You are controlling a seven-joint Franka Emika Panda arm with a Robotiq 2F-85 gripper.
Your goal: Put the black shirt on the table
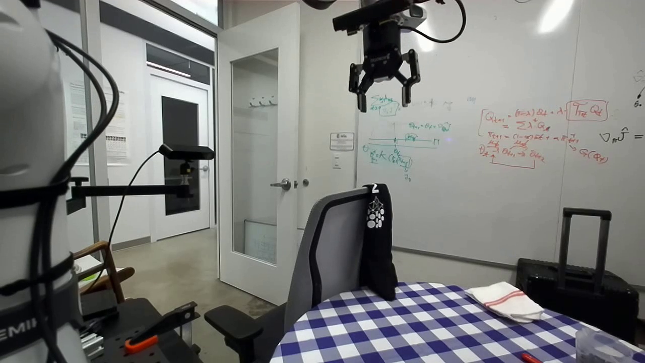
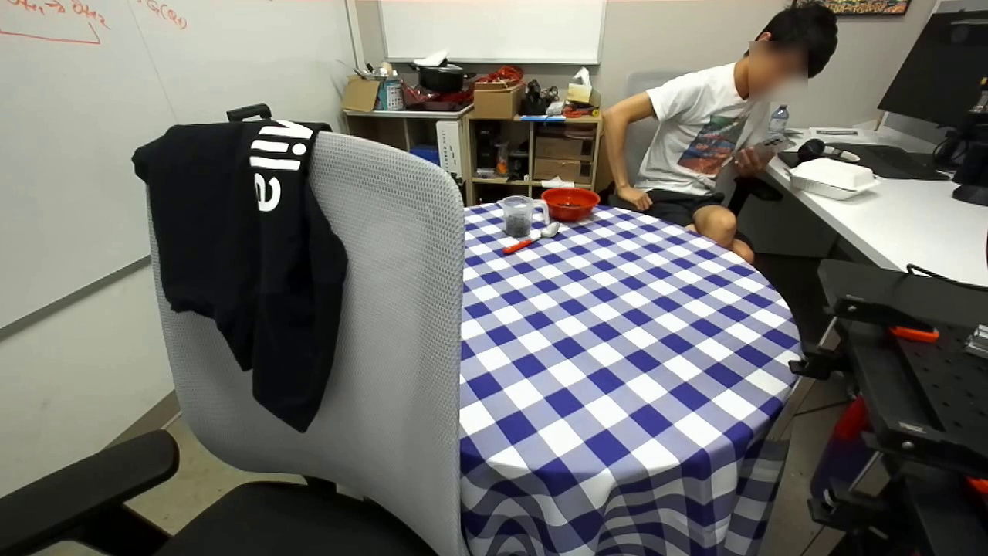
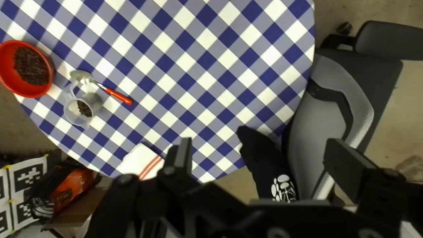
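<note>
Ideally, the black shirt, draped over the top of the grey office chair, should be pinched at its upper fold, with the chair's rim left out of the grasp, and raised until its hanging ends are free before being swung over the table. The gripper is held well above, pointed downward, its 2 fingers spread with nothing between.

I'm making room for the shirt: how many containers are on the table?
2: the red bowl, far left on the table in the wrist view; the measuring cup beside it.
</note>
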